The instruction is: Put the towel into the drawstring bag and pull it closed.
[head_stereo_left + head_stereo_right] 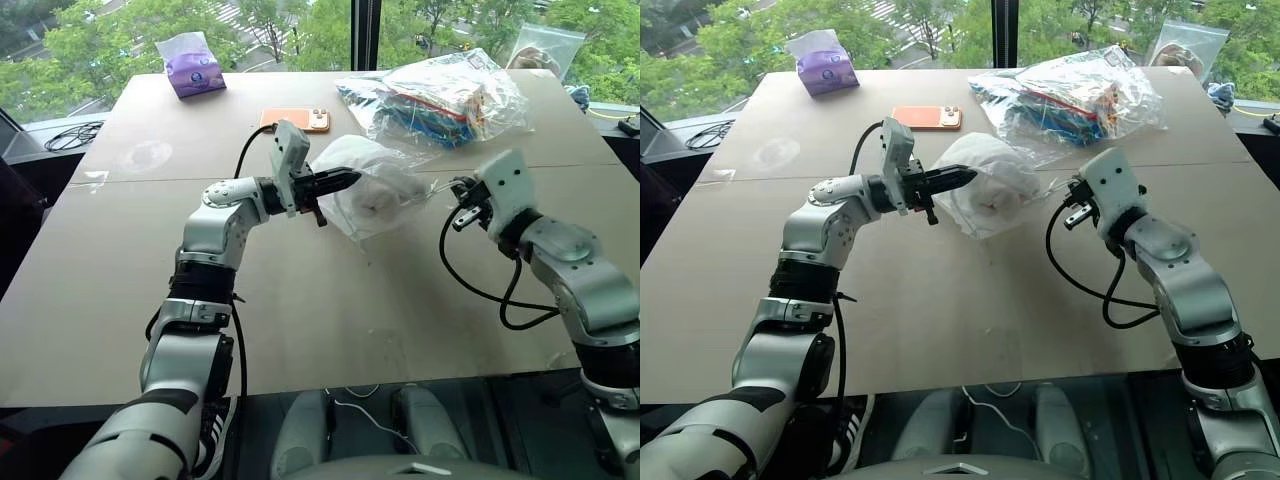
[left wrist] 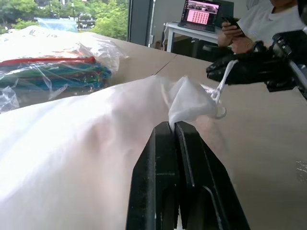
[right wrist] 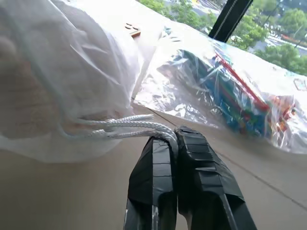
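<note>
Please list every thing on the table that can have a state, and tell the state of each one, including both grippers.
drawstring bag: lifted, mouth gathered, pinched at one side.
towel: inside the bag, seen through the fabric.
cords: drawn out, held taut.
left gripper: shut on the bag's fabric.
right gripper: shut on the cords.
clear plastic bag: lying on the table, full.
orange phone: lying flat.

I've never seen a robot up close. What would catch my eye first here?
Mid-table, the white drawstring bag hangs stretched between two arms: the left gripper pinches its fabric, the right gripper clamps its cords. The towel shows faintly inside. Behind lies a clear plastic bag of colourful things.
</note>
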Robot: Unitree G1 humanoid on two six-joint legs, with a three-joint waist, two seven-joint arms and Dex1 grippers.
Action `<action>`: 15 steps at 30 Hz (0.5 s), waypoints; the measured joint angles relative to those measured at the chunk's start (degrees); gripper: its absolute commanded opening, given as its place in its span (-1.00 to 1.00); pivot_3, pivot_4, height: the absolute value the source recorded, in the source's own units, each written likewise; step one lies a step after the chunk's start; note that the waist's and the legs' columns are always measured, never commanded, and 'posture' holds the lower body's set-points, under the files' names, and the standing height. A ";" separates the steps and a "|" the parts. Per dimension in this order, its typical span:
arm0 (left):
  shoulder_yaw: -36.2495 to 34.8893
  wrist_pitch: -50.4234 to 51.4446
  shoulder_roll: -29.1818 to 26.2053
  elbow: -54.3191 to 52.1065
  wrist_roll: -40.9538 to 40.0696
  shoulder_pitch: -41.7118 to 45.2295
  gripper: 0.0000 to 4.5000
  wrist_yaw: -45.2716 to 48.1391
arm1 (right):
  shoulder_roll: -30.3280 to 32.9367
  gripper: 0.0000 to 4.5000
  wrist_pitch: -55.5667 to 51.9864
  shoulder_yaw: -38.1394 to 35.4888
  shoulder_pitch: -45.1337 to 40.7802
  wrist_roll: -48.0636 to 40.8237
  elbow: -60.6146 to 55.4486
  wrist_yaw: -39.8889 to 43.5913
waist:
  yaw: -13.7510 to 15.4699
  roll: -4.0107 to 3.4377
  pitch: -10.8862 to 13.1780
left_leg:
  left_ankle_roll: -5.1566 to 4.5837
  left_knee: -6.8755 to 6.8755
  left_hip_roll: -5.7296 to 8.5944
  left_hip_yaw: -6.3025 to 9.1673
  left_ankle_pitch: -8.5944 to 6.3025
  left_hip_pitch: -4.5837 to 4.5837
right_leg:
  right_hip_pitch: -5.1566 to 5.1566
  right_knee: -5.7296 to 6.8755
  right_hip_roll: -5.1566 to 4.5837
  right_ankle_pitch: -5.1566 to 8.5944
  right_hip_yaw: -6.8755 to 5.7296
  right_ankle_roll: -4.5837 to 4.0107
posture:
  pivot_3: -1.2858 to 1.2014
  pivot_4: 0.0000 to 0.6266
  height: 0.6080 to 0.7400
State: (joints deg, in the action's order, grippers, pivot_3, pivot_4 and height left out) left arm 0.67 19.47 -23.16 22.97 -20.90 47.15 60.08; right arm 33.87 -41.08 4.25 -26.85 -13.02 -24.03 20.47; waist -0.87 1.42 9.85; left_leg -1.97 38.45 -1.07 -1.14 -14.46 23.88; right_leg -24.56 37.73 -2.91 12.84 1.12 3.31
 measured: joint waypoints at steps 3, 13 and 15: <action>0.64 -3.28 0.34 3.67 2.05 0.48 -1.00 0.03 | 0.10 -0.98 -5.77 1.35 -0.05 -2.56 -3.12 2.79 | 0.09 0.00 0.00 | 0.00 0.02 0.01 -0.02 0.00 0.04 | 0.00 -0.02 -0.02 0.00 0.02 0.00 | 0.03 -0.52 1.00; -7.50 7.34 -1.22 -6.61 -11.33 -1.37 0.21 2.33 | -2.31 -1.00 -20.43 -1.40 -2.26 -10.14 -7.70 3.12 | -0.33 0.01 0.01 | 0.00 0.05 -0.07 0.02 0.00 0.06 | -0.02 0.02 -0.04 0.00 -0.01 0.00 | 0.03 -0.52 1.00; -9.33 13.81 -4.95 -12.96 -15.44 -6.16 0.21 2.38 | -3.35 -1.00 -22.44 -1.87 -2.48 -10.78 -8.43 2.47 | -0.86 -0.03 0.01 | 0.00 0.02 -0.15 -0.01 0.00 0.02 | -0.03 0.05 -0.02 0.00 0.03 0.00 | 0.03 -0.52 1.00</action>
State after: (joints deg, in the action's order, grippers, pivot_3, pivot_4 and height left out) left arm -8.66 33.28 -28.10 10.01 -36.33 40.99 62.46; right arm 30.53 -63.52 2.38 -29.33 -23.80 -32.45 22.94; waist -1.73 1.39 9.86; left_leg -1.97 38.47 -1.23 -1.15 -14.46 23.89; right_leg -24.59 37.79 -2.93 12.84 1.14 3.30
